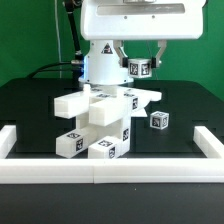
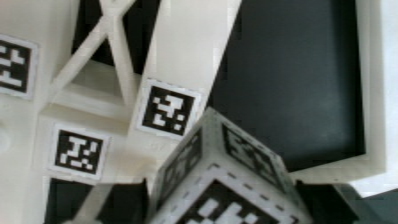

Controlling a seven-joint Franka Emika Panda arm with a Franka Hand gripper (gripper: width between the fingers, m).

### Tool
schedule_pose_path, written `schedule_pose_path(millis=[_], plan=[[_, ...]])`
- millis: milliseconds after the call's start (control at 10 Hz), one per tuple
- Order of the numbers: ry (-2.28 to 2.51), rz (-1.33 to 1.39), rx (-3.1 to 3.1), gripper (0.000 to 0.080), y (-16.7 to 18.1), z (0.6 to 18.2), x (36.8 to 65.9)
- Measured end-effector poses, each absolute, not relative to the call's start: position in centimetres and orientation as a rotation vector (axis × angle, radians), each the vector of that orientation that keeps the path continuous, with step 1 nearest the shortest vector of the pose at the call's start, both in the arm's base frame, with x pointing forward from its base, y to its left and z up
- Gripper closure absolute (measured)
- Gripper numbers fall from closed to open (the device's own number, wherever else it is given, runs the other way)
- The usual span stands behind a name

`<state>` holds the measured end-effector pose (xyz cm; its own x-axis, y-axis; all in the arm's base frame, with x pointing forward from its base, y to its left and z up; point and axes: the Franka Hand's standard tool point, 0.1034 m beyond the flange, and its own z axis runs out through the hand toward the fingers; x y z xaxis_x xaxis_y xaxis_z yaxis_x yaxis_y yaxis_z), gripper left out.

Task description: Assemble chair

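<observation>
You are looking at one arm [image 1: 135,20] with its one gripper [image 1: 141,62] hanging above the black table [image 1: 190,110]. The jaws are clamping, about half open, on one tagged piece [image 1: 139,68] of the chair, which is hanging clear of everything below it. In the wrist view the tagged piece [image 2: 222,180] is filling the near foreground and showing three tagged faces (its full shape is not showing, so you cannot tell bar from cube). Below it and toward the exterior view's left, one stack of chair parts [image 1: 98,120] is sitting mid-table. The pieces are overlapping too much for a sure count, but at least four tags are facing you there. One small cube [image 1: 158,119] is lying alone just toward the exterior view's right of the stack, apart from it. Plain white border rails [image 1: 150,168] are running along three sides of the table: front, left and right.
</observation>
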<state>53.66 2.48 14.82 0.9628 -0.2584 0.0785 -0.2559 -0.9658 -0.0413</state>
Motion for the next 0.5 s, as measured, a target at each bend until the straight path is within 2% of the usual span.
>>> schedule_pose_path(millis=[200, 500], plan=[[0.404, -0.129, -3.082, 0.0406, 2.4, 14.8, 53.7], [0.269, -0.147, -3.113, 0.0406, -0.1, 15.2, 55.1]])
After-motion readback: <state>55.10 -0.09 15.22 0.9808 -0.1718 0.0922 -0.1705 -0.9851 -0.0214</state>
